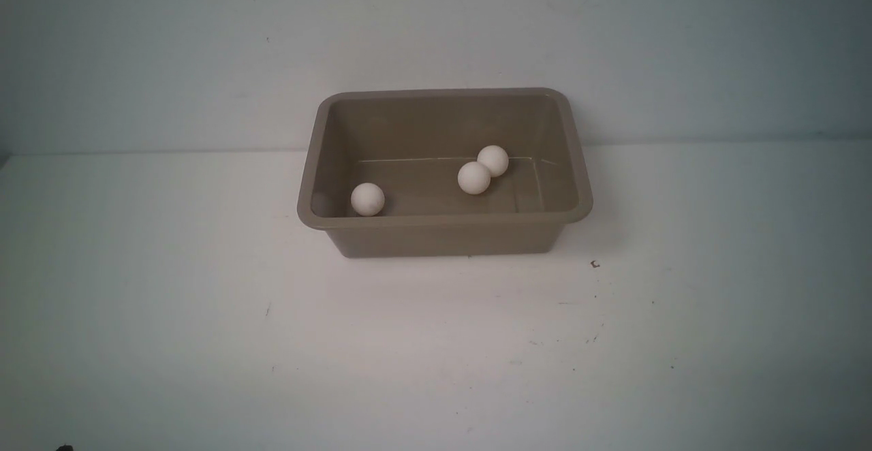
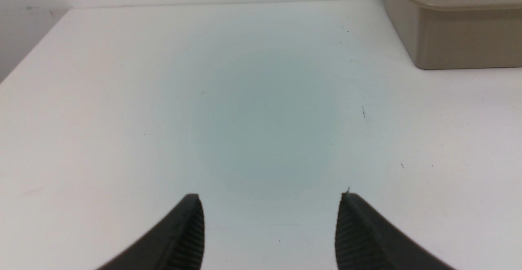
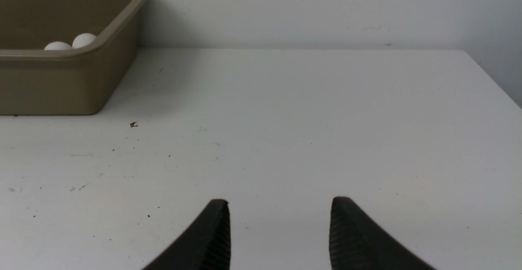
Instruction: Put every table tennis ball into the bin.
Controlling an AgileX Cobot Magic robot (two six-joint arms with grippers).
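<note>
We see the taupe bin (image 1: 444, 236) standing toward the back of the white bench (image 1: 204, 342), with three table tennis balls inside it — one ball (image 1: 368, 199) near the front left corner and two others, a nearer ball (image 1: 474, 178) and a farther ball (image 1: 492, 160), touching each other right of the middle. Our left gripper (image 2: 270, 225) hangs over bare bench beside the bin, its black jaws apart with nothing between them. Our right gripper (image 3: 279, 231) hangs on the bin's other side — its ribbed jaws also show a gap and hold nothing.
</note>
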